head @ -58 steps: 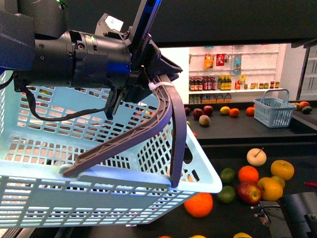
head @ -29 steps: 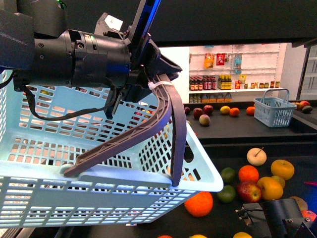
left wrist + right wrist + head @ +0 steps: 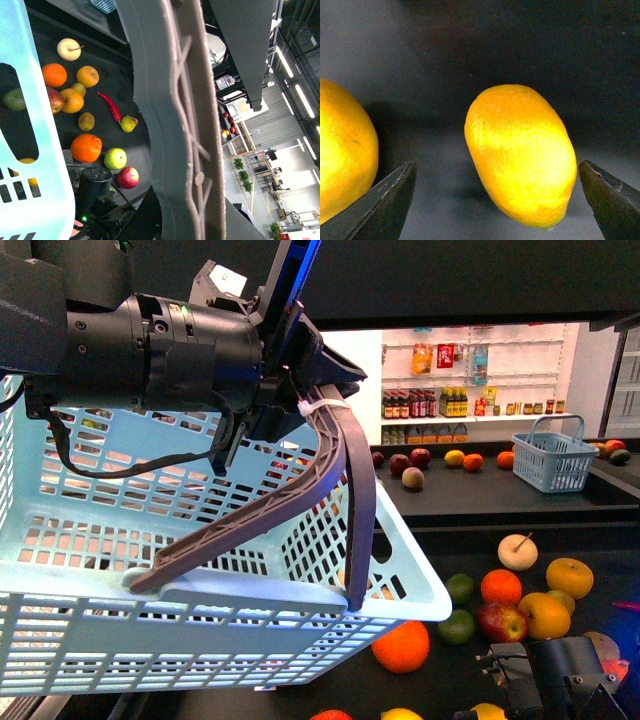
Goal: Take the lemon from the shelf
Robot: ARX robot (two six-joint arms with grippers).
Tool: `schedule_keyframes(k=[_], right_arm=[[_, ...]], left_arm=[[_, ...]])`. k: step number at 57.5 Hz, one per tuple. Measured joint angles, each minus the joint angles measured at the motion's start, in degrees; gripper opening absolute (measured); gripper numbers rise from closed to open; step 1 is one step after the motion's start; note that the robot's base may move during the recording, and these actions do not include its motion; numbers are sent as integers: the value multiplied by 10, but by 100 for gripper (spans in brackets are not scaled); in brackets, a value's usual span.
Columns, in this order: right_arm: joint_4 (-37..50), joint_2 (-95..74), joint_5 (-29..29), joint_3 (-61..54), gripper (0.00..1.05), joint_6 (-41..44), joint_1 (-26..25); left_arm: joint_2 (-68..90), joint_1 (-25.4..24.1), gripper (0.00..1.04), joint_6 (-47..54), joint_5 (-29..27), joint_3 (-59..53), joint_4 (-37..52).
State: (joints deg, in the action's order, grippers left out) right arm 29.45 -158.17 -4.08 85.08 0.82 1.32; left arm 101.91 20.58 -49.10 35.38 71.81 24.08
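The pick is not yet made: the lemon (image 3: pixel 520 155) lies on the dark tier of the shelf (image 3: pixel 470 45), untouched. In the right wrist view it sits between the spread tips of the right end effector (image 3: pixel 496 165), which stands wide with a clear gap only on the left of the fruit. Another yellow fruit (image 3: pixel 342 155) lies just beside it, near one fingertip. What is left, by my judgement, is to close on the lemon, lift it clear and probably carry it to the basket (image 3: pixel 200 640). The left end effector (image 3: pixel 305 405) is clamped on the grey handle (image 3: pixel 335 470), holding the basket up at the near left. In the front view the lemon cannot be picked out with certainty among the fruit at the near edge. Against the earlier frames, the right arm (image 3: pixel 560 685) has come further left into the near right corner, over the fruit. The basket sits slightly higher, and more fruit shows along the near edge of the shelf.
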Motion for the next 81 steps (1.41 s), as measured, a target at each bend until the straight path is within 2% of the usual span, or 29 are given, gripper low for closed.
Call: schedule_keyframes(k=[29, 48, 56, 68, 74, 81], right_arm=[[10, -49, 12, 45, 97, 36, 7], [7, -49, 16, 46, 54, 27, 7], [15, -32, 36, 31, 49, 16, 3], [55, 54, 53, -21, 48, 0, -12], [78, 134, 31, -59, 48, -32, -28], [84, 245, -28, -104, 48, -96, -47]], left_arm=[[0, 0, 8, 0, 0, 0, 0], [0, 0, 8, 0, 0, 0, 0], [0, 0, 8, 0, 0, 0, 0], [0, 0, 8, 0, 0, 0, 0], [0, 0, 8, 0, 0, 0, 0], [0, 0, 8, 0, 0, 0, 0]])
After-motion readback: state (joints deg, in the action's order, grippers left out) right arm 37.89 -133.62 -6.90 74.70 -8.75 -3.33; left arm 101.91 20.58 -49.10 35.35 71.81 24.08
